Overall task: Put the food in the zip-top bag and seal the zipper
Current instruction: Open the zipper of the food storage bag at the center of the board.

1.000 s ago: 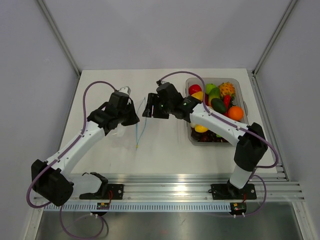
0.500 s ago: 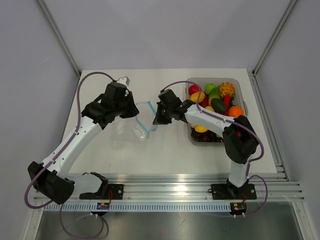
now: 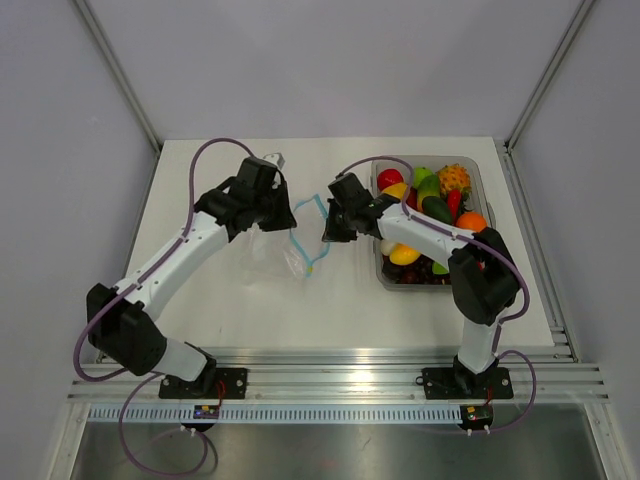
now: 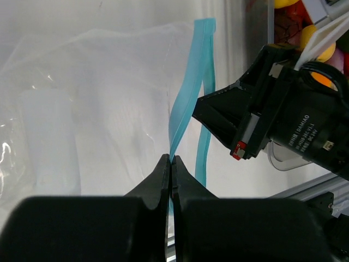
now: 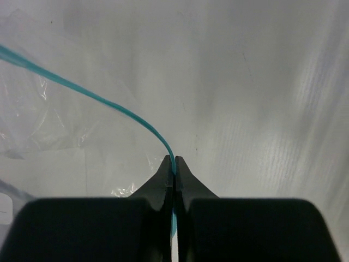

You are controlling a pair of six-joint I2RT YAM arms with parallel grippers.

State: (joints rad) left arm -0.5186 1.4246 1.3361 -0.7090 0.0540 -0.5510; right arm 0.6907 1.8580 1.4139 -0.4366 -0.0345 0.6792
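The clear zip-top bag (image 3: 268,252) lies left of centre, its mouth facing the tub. Its light-blue zipper (image 3: 316,214) stands parted into two strips (image 4: 188,93). My left gripper (image 3: 287,213) is shut on the nearer strip, which runs straight into its tips (image 4: 170,159). My right gripper (image 3: 328,233) is shut on the other strip, and the zipper (image 5: 109,103) curves down between its tips (image 5: 174,159). The two grippers sit close together, facing each other across the mouth. The food (image 3: 432,208), glossy red, yellow, green and orange pieces, is all in the clear tub at the right. I see none in the bag.
The rigid clear tub (image 3: 487,205) stands along the right side of the table, right behind the right forearm. Purple cables loop over both arms. Grey walls close in the table at the back and sides, with a metal rail along the near edge.
The right gripper has gone from open to shut on the zipper strip. Both grippers and the bag's mouth have shifted to the right, toward the tub, and the mouth has spread.
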